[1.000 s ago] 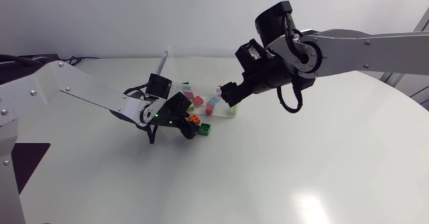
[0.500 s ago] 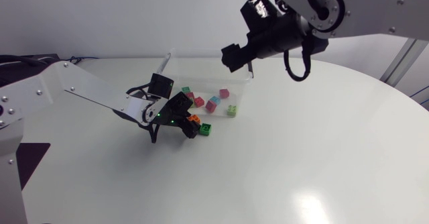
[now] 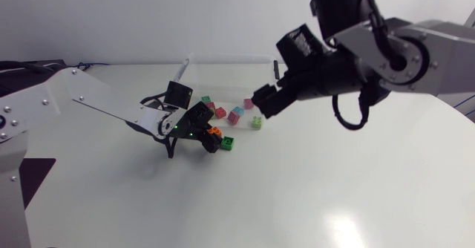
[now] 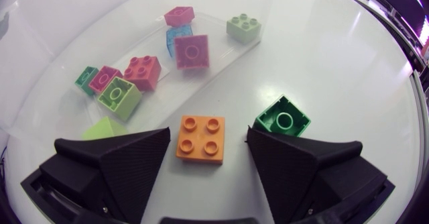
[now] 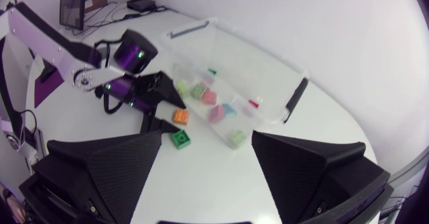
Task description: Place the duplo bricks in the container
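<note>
Left gripper (image 3: 210, 135) sits beside the clear container (image 3: 230, 81) near the tabletop's (image 3: 334, 174) far edge. Our left wrist shows it spread astride the orange duplo brick (image 4: 201, 138); closing off-centre could flick it away. Right gripper (image 5: 207, 143) hangs unclenched, empty

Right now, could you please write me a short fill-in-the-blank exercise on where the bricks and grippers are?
1. Between the open fingers of the left gripper lies a brick coloured ___.
2. The green brick sits on the table, ___ the clear container.
3. The right gripper is open and holds ___.

Missing words: orange; outside; nothing.
</note>
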